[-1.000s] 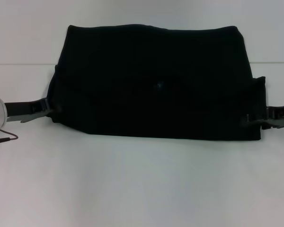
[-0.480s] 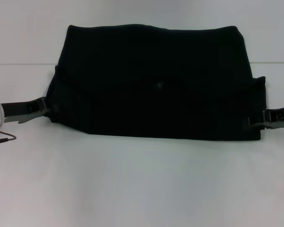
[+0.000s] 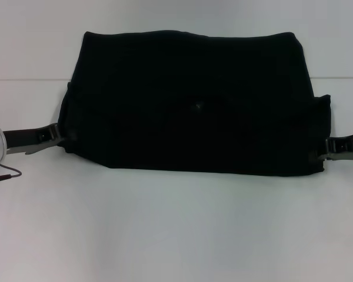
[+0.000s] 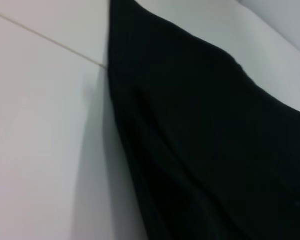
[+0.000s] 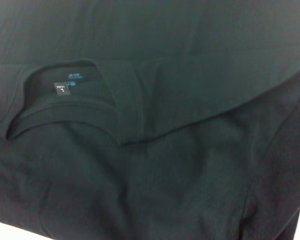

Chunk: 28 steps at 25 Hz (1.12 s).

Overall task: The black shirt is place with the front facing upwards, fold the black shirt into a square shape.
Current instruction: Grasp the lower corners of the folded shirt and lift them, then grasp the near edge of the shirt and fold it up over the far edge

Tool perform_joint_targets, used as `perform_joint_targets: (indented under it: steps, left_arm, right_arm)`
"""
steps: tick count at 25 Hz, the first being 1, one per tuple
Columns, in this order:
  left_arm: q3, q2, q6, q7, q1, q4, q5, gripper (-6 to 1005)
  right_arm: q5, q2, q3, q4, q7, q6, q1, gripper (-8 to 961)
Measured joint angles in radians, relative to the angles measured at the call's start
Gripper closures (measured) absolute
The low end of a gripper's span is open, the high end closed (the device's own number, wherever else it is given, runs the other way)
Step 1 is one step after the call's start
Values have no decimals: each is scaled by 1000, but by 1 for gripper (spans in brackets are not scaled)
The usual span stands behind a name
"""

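the near half of the white worktop [image 3: 176,235] is bare, plenty of room there for arms to sweep or for a fold to come towards the robot. just beyond it lies the black shirt [image 3: 194,106], already doubled into a wide band across the middle of the worktop, its near hem running roughly straight from one side to the other.

at the near corners sit the two grippers. the left gripper [image 3: 57,134] is at the shirt's left edge, the right gripper [image 3: 322,150] at its right edge, both low on the worktop. over the last second the left has stayed where it was and the right has shifted only slightly. whether either pair of fingers is spread or pressed together i cannot tell; nothing seems lifted.

the right wrist view looks down on the collar and its small blue neck label [image 5: 64,88], lying open on top of the folded shirt.

farther off, the far edge lies flat, with bare worktop behind. the band is still wider than deep, so a sideways fold is probably what remains.
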Motion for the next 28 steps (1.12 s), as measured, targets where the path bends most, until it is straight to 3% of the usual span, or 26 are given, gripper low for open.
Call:
perform_joint_targets:
  steps: [4,6,13,20,24,28]
  left_arm:
    - [-17,2,51,28,10,0,-30,951]
    - [-23,18,141,28,15,-5,-26,951]
    - [-44,68,443,-46,58,19,48,950]
    - [-124,94,774,-96,154,88,192,950]
    - [-170,100,840,-109,168,89,284,950]
    - [-198,96,816,-109,156,86,284,950]
  right_arm:
    - [0,-9,3,-1,-17,-44,-1,827]
    - [2,-20,7,-9,-32,-95,-5,898]
    - [-8,-66,-1,-59,-138,-404,-34,898]
    - [-70,-58,-2,-100,-261,-661,-66,899]
    - [-107,-46,-2,-89,-308,-682,-70,899]
    - [-102,-38,29,-85,-316,-639,-73,898]
